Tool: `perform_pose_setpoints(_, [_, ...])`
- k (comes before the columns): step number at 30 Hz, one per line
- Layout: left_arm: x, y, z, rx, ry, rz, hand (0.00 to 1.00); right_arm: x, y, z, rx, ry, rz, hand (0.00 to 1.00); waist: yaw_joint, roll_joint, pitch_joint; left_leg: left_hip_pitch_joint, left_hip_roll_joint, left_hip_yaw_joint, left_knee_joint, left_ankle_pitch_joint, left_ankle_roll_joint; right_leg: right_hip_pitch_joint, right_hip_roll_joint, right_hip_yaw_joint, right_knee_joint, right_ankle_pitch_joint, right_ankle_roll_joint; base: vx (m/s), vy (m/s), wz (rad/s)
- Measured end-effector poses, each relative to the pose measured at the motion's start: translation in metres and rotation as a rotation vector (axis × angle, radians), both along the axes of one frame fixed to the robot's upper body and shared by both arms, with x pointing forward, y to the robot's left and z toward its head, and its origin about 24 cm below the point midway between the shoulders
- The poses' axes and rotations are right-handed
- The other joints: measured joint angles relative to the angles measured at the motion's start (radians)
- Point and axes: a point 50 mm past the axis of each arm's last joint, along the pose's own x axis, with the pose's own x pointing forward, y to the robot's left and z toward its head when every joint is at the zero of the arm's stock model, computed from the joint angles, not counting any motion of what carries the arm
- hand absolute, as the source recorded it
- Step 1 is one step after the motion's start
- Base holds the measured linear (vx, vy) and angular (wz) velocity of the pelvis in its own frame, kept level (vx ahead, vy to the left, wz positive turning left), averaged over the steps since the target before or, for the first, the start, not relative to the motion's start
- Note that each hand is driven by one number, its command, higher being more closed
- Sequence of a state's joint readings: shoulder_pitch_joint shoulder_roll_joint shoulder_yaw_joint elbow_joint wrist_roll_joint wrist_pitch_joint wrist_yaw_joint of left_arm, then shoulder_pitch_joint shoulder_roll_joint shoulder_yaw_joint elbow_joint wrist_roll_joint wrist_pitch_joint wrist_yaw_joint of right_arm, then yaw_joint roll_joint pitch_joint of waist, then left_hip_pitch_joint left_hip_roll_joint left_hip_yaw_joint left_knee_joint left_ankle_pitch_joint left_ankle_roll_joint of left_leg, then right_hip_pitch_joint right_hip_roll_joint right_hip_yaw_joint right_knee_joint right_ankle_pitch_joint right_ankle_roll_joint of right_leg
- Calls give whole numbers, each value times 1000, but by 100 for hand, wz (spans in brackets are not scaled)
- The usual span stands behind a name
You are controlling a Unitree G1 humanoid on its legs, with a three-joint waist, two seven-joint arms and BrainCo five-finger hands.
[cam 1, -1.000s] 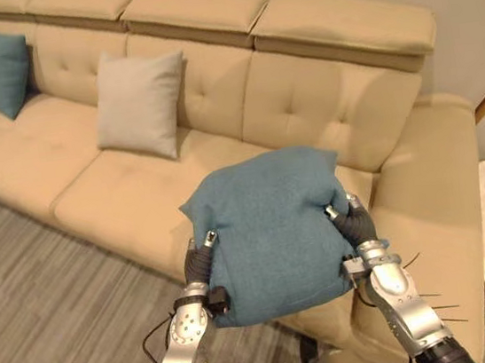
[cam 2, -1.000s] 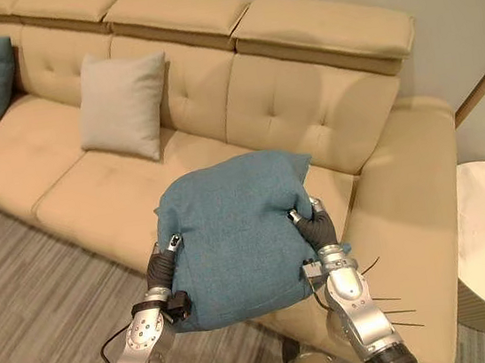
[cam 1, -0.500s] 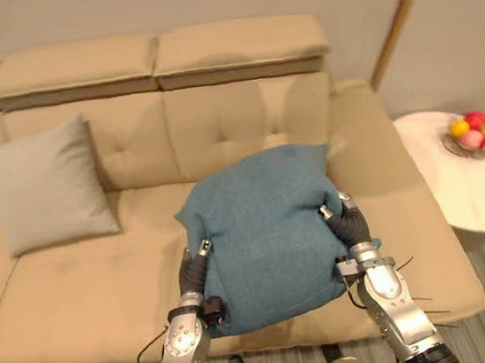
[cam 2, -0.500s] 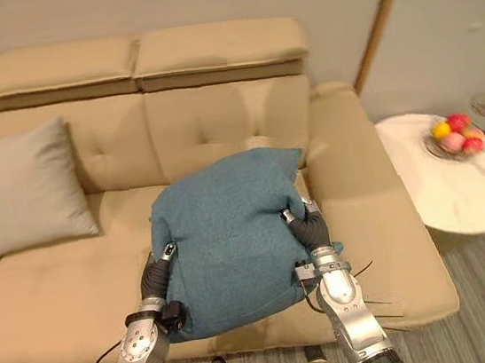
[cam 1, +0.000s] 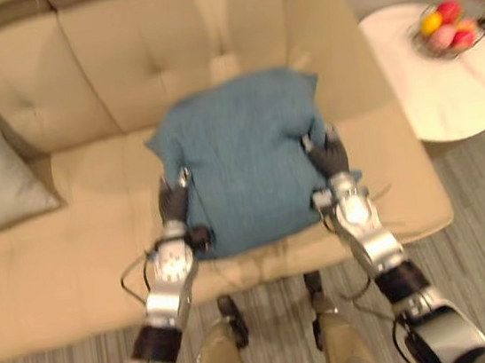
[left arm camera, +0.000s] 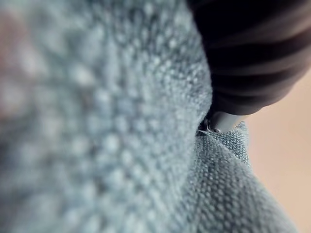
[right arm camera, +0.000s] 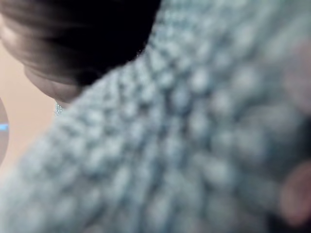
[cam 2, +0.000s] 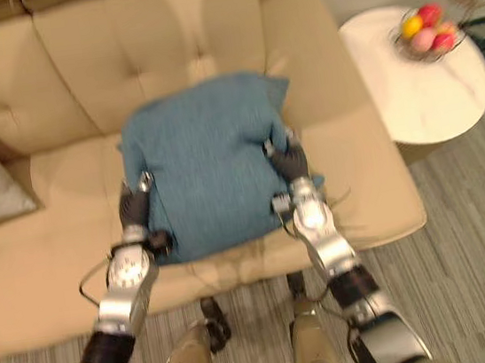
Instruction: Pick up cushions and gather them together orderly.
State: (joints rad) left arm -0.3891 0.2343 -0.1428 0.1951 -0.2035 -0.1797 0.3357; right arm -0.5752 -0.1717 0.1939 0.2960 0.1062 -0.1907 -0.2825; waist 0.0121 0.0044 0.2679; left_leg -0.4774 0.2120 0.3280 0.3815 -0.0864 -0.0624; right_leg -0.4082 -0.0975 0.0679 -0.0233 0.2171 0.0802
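Left arm [cam 1: 168, 281]: in from 7 o'clock, reaching toward 12, nearly straight.
Left hand [cam 1: 174, 206]: at 8 o'clock edge of cushion [cam 1: 241, 173], dark cover up, thumb [cam 1: 183, 173] laid over top face, cloth pinched.
Right arm [cam 1: 368, 241]: in from 5 o'clock, slanting toward 11.
Right hand [cam 1: 329, 157]: at 3 o'clock edge of cushion, dark cover up, thumb over top face, cloth pinched.
Left wrist: ribbed cover [left arm camera: 252, 53] pressed against cloth.
Hands together: palms facing inward, cushion's width apart.
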Motion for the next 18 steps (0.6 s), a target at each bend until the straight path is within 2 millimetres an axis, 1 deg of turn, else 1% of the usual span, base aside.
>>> perform_pose_setpoints(1, [12, -1, 28, 3, -83, 20, 100, 7, -1, 25, 16, -70, -34, 100, 7, 0, 24, -39, 2, -17, 11, 7, -1, -24, 1, -15, 0, 10, -1, -155, -55, 24])
perform_pose_setpoints(2, [16, -1, 42, 5, -124, 28, 100, 10, -1, 37, 19, -106, -52, 100, 9, -3, 44, -46, 1, -24, 11, 16, 2, -27, 0, -22, 2, 12, -1, -186, -65, 32])
perform_pose_setpoints(3, [27, 0, 68, 22, -188, 42, 100, 15, -2, 60, 28, -166, -76, 100, 14, -4, 67, -62, -2, -32, 7, 27, 5, -39, -2, -34, 5, 16, -1, -149, -49, 32])
perform_pose_setpoints(4, [41, 0, 104, 36, -263, 69, 100, 23, -1, 92, 47, -238, -115, 100, 22, -4, 83, -90, -9, -44, -2, 47, 9, -68, -7, -44, 12, 21, -2, -145, -46, 28])
perform_pose_setpoints(5, [46, 0, 121, 39, -298, 79, 100, 25, 0, 107, 54, -269, -127, 100, 25, -4, 89, -104, -13, -49, -7, 56, 9, -82, -8, -46, 16, 24, -1, -159, -53, 25])
perform_pose_setpoints(6, [50, 1, 154, 49, -367, 98, 100, 28, 2, 133, 76, -322, -141, 100, 27, -4, 99, -125, -22, -55, -25, 78, 12, -108, -13, -53, 19, 29, -4, -104, -41, 24])
perform_pose_setpoints(8, [50, 2, 208, 29, -483, 136, 100, 28, 6, 174, 127, -399, -168, 100, 24, -3, 103, -178, -35, -78, -49, 112, 14, -157, -18, -73, 20, 38, -4, -81, -38, 35])
perform_pose_setpoints(9, [48, -1, 233, 18, -537, 141, 0, 27, 6, 192, 153, -432, -186, 0, 19, -2, 106, -200, -41, -91, -67, 132, 16, -176, -21, -90, 20, 40, -5, -52, -37, 47])
perform_pose_setpoints(10, [43, -3, 260, 3, -593, 153, 0, 26, 5, 211, 176, -464, -208, 0, 9, -2, 121, -213, -50, -112, -92, 152, 16, -185, -25, -113, 19, 40, -5, -48, -38, 45])
perform_pose_setpoints(11, [42, -4, 267, -2, -604, 157, 0, 26, 4, 217, 180, -470, -215, 0, 4, -2, 121, -220, -55, -121, -106, 163, 14, -192, -27, -122, 19, 40, -5, -44, -34, 42])
perform_pose_setpoints(14, [41, -8, 299, -25, -625, 171, 0, 24, -6, 250, 194, -501, -256, 0, 2, -2, 122, -263, -76, -151, -194, 226, 11, -252, -36, -158, 19, 40, -6, -37, -38, 36])
perform_pose_setpoints(16, [44, -6, 305, -48, -601, 177, 0, 26, -11, 258, 214, -482, -260, 0, 1, 0, 131, -281, -79, -166, -225, 249, 9, -272, -36, -179, 18, 40, -6, -17, -36, 26])
perform_pose_setpoints(18, [49, -3, 305, -59, -561, 170, 0, 30, -14, 259, 242, -443, -243, 0, 3, 2, 152, -290, -79, -177, -250, 265, 5, -283, -35, -199, 18, 40, -6, 2, -30, 18])
